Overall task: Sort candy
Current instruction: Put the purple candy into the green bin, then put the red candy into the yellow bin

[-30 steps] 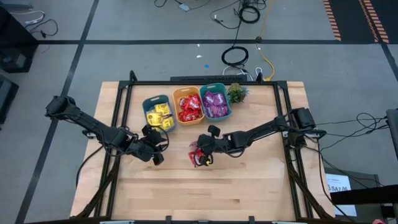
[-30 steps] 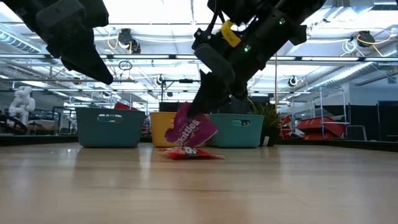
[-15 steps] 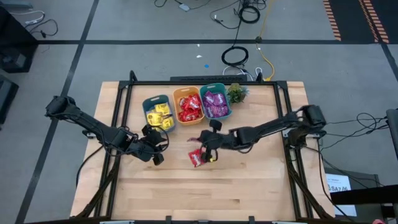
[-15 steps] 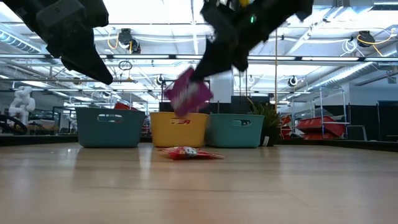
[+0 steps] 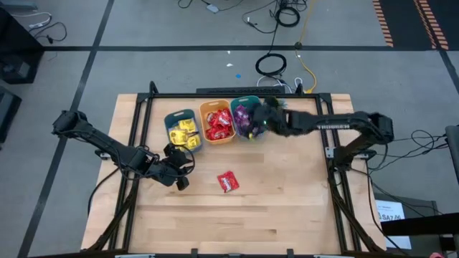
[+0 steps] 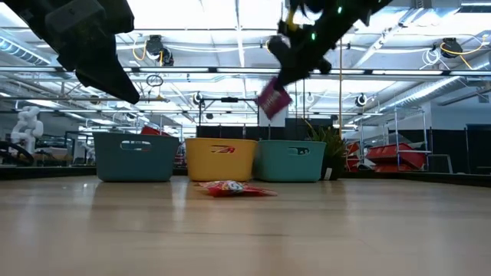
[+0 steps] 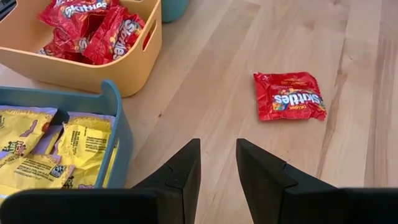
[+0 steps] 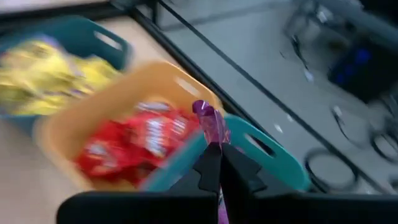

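right gripper [image 6: 278, 86] is pinched on a purple candy packet [image 6: 273, 99], dangling right under its fingertips above the bins; left gripper [image 7: 217, 163] sits slightly apart, red packet [image 7: 288, 95] just ahead

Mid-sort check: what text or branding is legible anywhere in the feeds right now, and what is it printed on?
"Skittles" with a smaller "ORIGINAL": on the loose red packet on the table, left wrist view.
"Skittles", partly cut off: on the red packets in the orange bin.
Yellow packets in the teal bin: print too small to read.
Purple packet in the right end effector: blurred, unreadable.
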`<action>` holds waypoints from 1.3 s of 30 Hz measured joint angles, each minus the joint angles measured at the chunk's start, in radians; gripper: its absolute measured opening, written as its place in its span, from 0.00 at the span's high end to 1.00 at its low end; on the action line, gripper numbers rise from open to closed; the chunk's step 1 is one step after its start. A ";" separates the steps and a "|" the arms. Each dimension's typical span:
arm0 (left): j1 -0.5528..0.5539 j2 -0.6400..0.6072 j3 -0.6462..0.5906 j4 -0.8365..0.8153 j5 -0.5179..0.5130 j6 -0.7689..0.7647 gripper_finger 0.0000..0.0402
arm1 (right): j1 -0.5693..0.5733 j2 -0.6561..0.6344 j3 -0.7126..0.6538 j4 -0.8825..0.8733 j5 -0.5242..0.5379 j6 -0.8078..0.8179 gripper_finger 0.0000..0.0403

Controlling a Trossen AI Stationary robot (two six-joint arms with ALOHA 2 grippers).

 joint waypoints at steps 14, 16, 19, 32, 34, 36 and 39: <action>0.000 0.000 0.000 -0.004 0.000 0.002 0.72 | -0.142 0.017 -0.001 -0.128 -0.215 0.087 0.72; 0.000 0.000 0.000 -0.003 0.000 0.002 0.72 | -0.140 0.001 -0.001 -0.126 -0.280 0.102 0.67; 0.000 0.000 0.000 -0.003 0.000 0.002 0.72 | -0.116 -0.016 0.000 -0.121 -0.445 0.137 0.61; 0.000 0.000 0.000 0.000 0.000 0.000 0.72 | 0.214 0.235 -0.032 0.100 -0.570 0.135 0.50; 0.000 0.000 0.000 0.000 0.000 0.000 0.72 | 0.266 0.318 -0.033 0.173 -0.571 0.110 0.50; 0.000 0.000 0.000 0.000 0.000 -0.001 0.72 | 0.310 0.401 -0.032 0.251 -0.547 0.059 0.50; 0.000 0.000 0.000 0.001 0.000 0.000 0.72 | 0.357 0.521 -0.031 0.340 -0.403 -0.022 0.50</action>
